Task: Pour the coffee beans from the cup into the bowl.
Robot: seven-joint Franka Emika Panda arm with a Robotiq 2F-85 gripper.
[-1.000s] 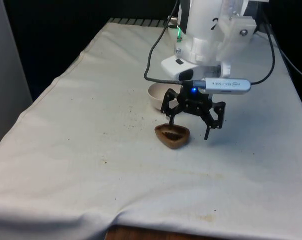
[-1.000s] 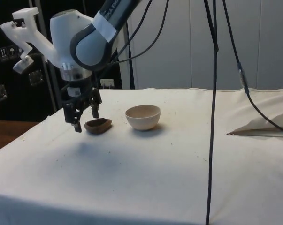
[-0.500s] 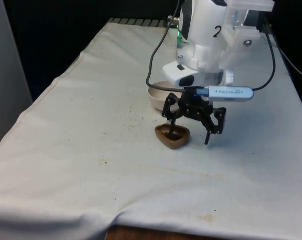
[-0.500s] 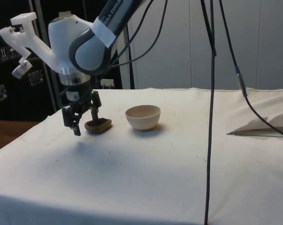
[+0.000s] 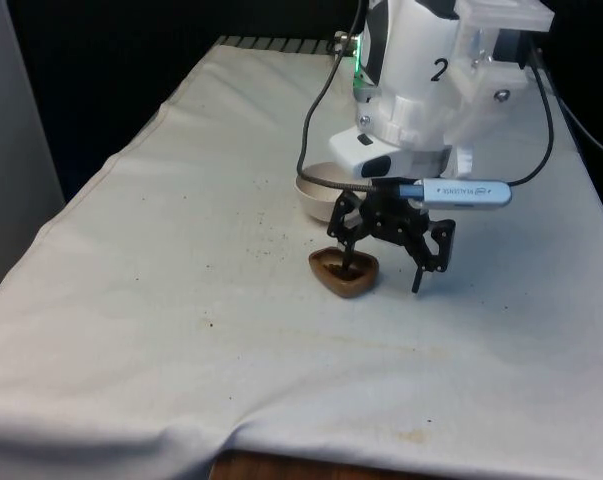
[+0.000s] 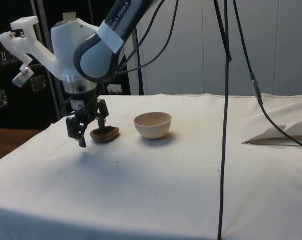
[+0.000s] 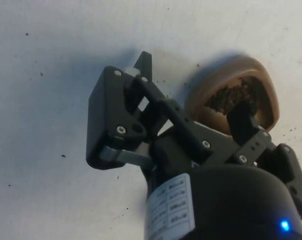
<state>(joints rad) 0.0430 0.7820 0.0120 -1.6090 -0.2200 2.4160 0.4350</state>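
Coffee beans (image 7: 230, 96) are seen in a shallow brown wooden cup (image 5: 343, 272) on the white cloth (image 5: 181, 300) just beside the cream bowl (image 5: 314, 196), straddled at its rim by the widely spread gripper (image 5: 384, 268); being probably light, stiff and easily spilled, it is best taken by the wall.

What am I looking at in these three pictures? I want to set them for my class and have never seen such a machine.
It is a white robot arm ending in a black two-finger gripper, working at a table under a white cloth. One picture looks across the table, one from its side, one from the wrist. On the cloth lie a brown cup of coffee beans and a pale bowl beside it. The open gripper holds nothing: one finger reaches into the cup, the other hangs outside its rim.
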